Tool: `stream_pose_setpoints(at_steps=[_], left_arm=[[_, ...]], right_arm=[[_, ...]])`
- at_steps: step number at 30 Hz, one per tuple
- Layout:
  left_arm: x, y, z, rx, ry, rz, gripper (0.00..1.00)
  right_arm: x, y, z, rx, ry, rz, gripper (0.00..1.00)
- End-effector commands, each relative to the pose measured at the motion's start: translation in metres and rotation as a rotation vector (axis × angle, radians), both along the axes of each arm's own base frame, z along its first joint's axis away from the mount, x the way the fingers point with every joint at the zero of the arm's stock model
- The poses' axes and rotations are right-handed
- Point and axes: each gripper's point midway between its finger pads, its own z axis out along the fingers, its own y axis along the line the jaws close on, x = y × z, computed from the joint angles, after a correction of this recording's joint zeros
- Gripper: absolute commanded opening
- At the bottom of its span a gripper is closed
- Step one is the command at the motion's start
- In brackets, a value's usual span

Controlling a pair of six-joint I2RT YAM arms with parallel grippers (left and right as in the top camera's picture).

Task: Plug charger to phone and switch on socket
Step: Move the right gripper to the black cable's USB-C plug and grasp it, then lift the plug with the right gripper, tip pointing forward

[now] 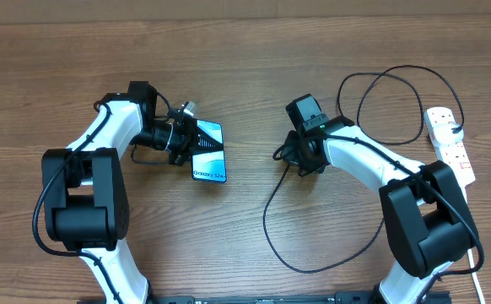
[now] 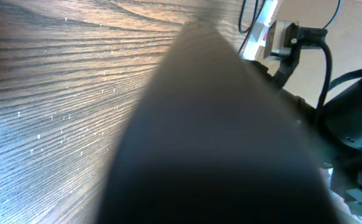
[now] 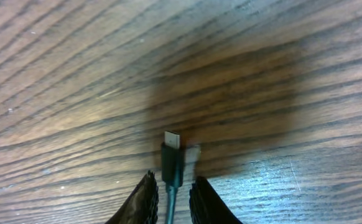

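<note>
The left gripper is shut tight on one edge of the phone, left of the middle of the table. The right gripper is closing around the charger, and its plug tip pokes out past the fingers. The socket lies at the table's right edge.

The left arm and right arm match: rounded white shells between bulky black joint housings, thin black cables looped along the outside, a black boxy module at each wrist. The right claw has dark, tapered fingers.
</note>
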Motion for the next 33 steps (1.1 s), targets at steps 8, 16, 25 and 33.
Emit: stream_pose_setpoints(at_steps=[8, 16, 25, 33], left_arm=[[0.002, -0.002, 0.009, -0.027, -0.005, 0.011, 0.04], [0.001, -0.002, 0.009, -0.03, 0.003, 0.013, 0.04], [0.002, -0.002, 0.009, -0.03, -0.003, 0.012, 0.04], [0.002, -0.002, 0.009, -0.03, -0.007, 0.012, 0.04]], right_arm=[[-0.001, -0.004, -0.01, -0.038, -0.006, -0.031, 0.04], [0.007, -0.022, 0.009, -0.138, 0.005, 0.114, 0.04], [-0.001, -0.081, 0.032, -0.334, 0.116, 0.164, 0.04], [-0.014, -0.078, -0.002, -0.329, 0.114, 0.172, 0.04]])
